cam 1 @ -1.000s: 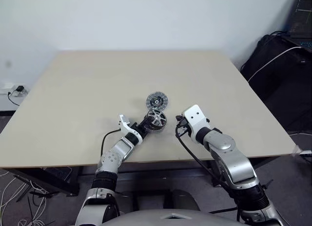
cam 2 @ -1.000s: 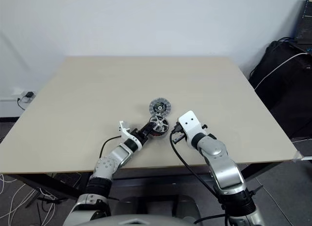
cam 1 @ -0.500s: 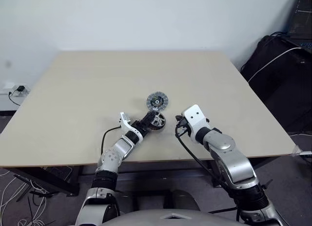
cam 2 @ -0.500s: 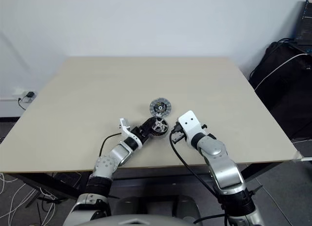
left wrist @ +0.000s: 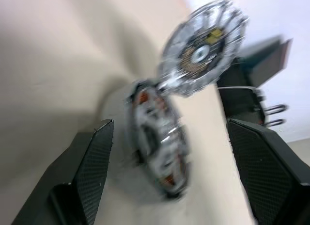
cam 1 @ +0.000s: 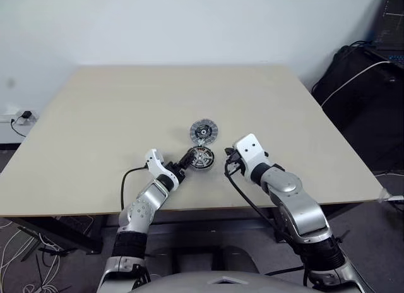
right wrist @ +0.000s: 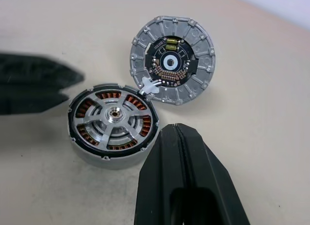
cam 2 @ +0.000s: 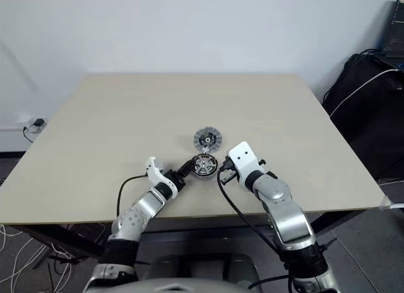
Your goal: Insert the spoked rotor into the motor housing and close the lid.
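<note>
Rotor: the spoked rotor [right wrist: 114,119] sits seated in the motor housing [right wrist: 87,154], spokes up, copper windings showing between them. Insertion looks done.

Housing position: on the tabletop [cam 1: 113,110], near the front edge, between the two claws.

Lid: the lid [right wrist: 170,66] lies just behind the housing, dark circuit face up, its rim touching the housing rim by a small pale tab. It is not yet on; closing is the step left, by my reading.

Left claw: the left claw [cam 1: 188,160] stands wide, fingers either side of the housing without gripping it. In the left wrist view its fingers [left wrist: 92,162] are well apart with the housing in the gap. Holds nothing.

Right claw: the right claw [right wrist: 181,152] is fully closed and empty, its tip clear of the housing on the side opposite the left claw, hovering well above the table.

Change since a second ago: the left claw was clamped on the rotor, which stood tilted at the housing; it has since let go and drawn back slightly toward the robot's left. The rotor now lies flat in the housing. The right claw and the lid have not moved.

Risk: the lid's tab is a weak link; a careless flip could drag the housing.
</note>
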### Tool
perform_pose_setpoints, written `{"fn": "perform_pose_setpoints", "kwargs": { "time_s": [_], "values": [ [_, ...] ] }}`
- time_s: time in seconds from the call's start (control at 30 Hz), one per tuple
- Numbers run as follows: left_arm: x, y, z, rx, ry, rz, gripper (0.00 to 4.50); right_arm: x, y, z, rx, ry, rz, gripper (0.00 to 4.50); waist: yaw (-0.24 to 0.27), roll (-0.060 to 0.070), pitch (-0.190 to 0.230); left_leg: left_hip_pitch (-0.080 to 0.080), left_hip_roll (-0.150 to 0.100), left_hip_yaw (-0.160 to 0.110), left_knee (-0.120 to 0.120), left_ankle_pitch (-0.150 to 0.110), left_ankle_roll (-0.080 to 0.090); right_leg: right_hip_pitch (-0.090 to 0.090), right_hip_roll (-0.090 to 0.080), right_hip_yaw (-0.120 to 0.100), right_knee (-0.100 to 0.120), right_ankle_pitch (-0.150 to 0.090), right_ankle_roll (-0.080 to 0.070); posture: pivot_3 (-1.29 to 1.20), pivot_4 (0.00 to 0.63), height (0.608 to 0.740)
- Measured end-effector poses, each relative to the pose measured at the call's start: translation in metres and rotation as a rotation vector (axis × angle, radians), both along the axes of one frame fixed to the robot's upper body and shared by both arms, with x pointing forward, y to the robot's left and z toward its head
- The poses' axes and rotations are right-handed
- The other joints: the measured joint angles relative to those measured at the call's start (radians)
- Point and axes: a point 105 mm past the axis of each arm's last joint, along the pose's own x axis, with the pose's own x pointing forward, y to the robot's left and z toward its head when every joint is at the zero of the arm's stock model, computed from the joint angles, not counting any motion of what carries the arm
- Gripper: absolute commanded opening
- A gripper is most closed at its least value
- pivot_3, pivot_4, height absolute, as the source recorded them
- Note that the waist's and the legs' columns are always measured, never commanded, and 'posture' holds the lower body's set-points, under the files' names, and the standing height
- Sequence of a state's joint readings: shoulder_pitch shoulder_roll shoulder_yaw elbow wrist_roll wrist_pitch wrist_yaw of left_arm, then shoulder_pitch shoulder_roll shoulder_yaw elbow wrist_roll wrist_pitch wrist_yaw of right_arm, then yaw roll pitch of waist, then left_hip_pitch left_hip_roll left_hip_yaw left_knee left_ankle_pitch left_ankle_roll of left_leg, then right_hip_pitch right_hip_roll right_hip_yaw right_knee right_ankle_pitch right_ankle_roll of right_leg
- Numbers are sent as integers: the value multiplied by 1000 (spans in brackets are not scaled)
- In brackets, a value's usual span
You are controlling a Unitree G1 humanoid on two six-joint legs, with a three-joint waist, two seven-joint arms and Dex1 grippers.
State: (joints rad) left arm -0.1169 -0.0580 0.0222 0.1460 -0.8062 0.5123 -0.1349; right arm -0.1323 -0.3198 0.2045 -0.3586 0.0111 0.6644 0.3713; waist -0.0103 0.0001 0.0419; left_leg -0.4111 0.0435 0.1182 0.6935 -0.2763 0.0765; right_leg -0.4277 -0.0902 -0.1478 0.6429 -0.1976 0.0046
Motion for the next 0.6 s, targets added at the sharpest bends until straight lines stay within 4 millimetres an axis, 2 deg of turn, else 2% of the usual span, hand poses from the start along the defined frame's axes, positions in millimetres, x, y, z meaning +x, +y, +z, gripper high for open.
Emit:
{"fn": "perform_pose_setpoints", "kwargs": {
  "time_s": [0.13,0.2,0.43,0.6],
  "values": [
    [-4,-4,14,174,-136,-19,3926,0,5,-2,12,8,7,0,-1,0,0,0,0,0,0,-2,-4,0,0,0,0,0,0,0,0,740],
    [-6,0,19,307,-220,-15,3926,2,9,-7,17,29,13,0,-2,1,-1,1,0,0,0,-2,-4,0,0,0,0,0,0,0,0,740],
    [-23,24,7,691,-385,-38,1651,14,40,-29,66,117,51,0,-3,3,-1,1,2,0,0,-1,-6,-1,2,0,2,0,-1,0,0,740],
    [-47,32,-9,772,-394,-88,23,27,66,-31,62,115,109,0,-3,4,-1,1,1,1,0,-2,-5,-4,0,0,0,0,-1,0,0,740]
  ]
}}
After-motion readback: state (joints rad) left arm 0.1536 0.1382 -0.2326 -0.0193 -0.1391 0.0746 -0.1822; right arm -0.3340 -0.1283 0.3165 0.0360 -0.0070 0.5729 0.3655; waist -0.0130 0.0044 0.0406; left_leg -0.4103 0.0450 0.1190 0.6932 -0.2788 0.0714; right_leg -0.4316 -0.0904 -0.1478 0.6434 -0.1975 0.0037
